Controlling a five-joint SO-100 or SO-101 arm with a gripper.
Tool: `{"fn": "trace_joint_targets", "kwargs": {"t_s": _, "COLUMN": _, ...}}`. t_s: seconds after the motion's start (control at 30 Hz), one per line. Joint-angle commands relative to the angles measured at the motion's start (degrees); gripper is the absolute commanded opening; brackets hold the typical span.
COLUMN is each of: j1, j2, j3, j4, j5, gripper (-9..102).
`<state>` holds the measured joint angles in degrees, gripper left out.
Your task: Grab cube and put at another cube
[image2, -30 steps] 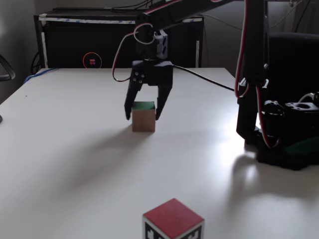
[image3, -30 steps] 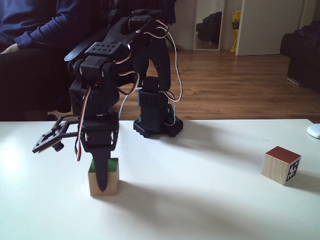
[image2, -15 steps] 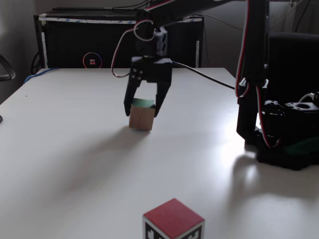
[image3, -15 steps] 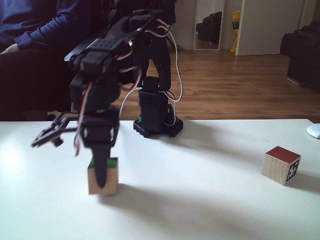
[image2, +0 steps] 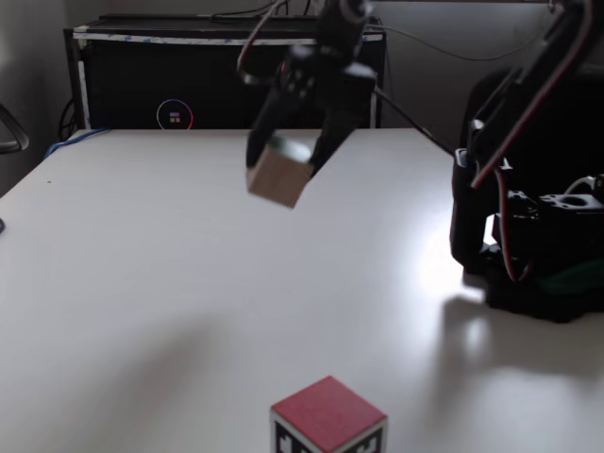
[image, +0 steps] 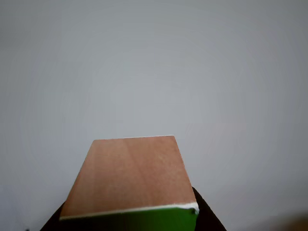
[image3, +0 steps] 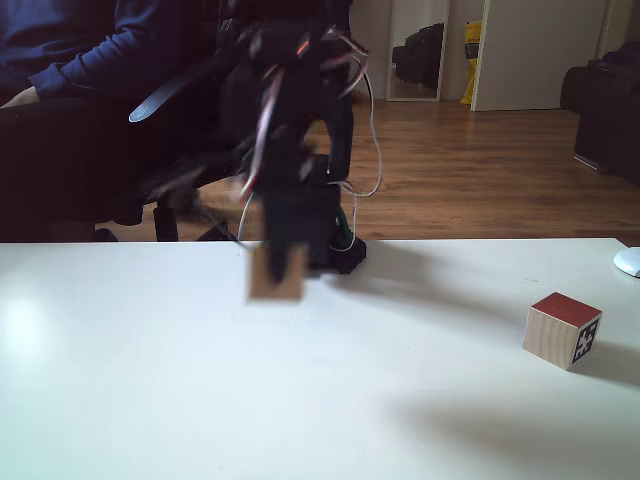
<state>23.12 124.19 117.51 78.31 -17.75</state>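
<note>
carrying the cube (image2: pixel 279 176) clear of the table (image2: pixel 142 283), above its far middle part, tilted between the closed jaws of the gripper (image2: pixel 294 151); blurred with motion in both fixed views. resting near the table's front edge in a fixed view: another cube (image2: pixel 328 416), red top up. best done by swinging across without loosening the pinch, levelling the tilt, then lowering gently just beside or onto the red-topped one.

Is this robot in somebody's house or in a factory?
Most likely a house, perhaps a living room: a wooden floor, a dark sofa and a white door lie behind the white table, where a person sits.
</note>
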Motion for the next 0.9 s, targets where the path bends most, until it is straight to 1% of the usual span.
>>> {"fn": "trace_joint_targets", "kwargs": {"t_s": 0.0, "j1": -5.71, "j2": 4.04, "j3": -4.13, "j4": 4.57, "j5": 4.75, "gripper": 13}}
{"fn": "trace_joint_targets", "kwargs": {"t_s": 0.3, "j1": -21.01, "j2": 3.25, "j3": -13.1, "j4": 12.13, "j5": 16.52, "gripper": 13}}
{"fn": "trace_joint_targets", "kwargs": {"t_s": 0.6, "j1": -32.78, "j2": -0.44, "j3": -18.02, "j4": 14.06, "j5": 24.87, "gripper": 12}}
{"fn": "trace_joint_targets", "kwargs": {"t_s": 0.87, "j1": -43.07, "j2": -9.23, "j3": -28.48, "j4": 18.28, "j5": 31.73, "gripper": 13}}
